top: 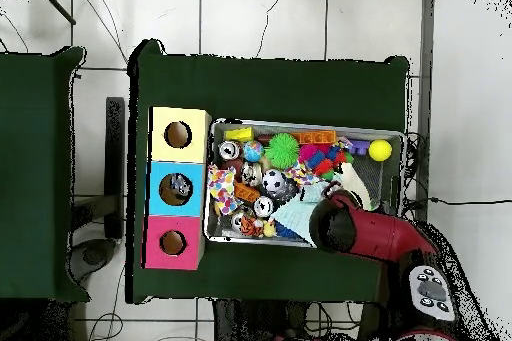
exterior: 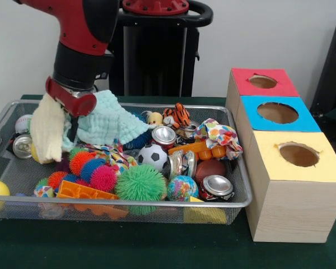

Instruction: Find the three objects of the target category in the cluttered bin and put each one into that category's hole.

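The silver wire-mesh bin (exterior: 129, 203) is full of toys; it also shows in the overhead view (top: 300, 125). My gripper (exterior: 66, 131) hangs over the bin's left end, shut on a cream cloth (exterior: 47, 129) that dangles from it. A silver-topped can (exterior: 23, 145) lies just left of the cloth. Another can (exterior: 164, 135) sits mid-bin by a small football, and a third (exterior: 215, 186) lies at the front right corner. A crushed can (exterior: 182, 162) lies between them. The plastic bottle is not in sight. In the overhead view the arm (top: 340, 225) hides the gripper's fingers.
A mint cloth (exterior: 109, 120) is draped right of the gripper. Spiky balls (exterior: 141, 184), a toy tiger (exterior: 178, 116) and a spotted cloth (exterior: 219, 135) fill the bin. Right of the bin stand red (exterior: 263, 82), blue (exterior: 277, 112) and yellow (exterior: 298, 154) boxes with round holes.
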{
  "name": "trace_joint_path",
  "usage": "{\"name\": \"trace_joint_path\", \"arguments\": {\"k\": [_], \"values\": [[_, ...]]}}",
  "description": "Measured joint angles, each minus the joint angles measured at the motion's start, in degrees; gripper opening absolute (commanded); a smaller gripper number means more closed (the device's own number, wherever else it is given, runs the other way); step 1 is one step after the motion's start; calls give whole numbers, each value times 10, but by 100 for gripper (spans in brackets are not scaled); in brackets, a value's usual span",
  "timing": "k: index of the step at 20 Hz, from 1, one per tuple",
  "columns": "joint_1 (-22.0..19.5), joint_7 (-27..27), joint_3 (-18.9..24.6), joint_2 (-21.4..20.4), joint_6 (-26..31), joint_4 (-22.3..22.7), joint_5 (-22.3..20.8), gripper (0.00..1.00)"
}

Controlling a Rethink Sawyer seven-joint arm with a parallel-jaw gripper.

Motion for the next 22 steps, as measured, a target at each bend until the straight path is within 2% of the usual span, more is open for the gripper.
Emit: {"name": "trace_joint_path", "arguments": {"k": [14,22], "values": [[-22,0,-3,-9,0,-45,-64,100],[-35,0,-3,-21,7,-56,-76,100]]}}
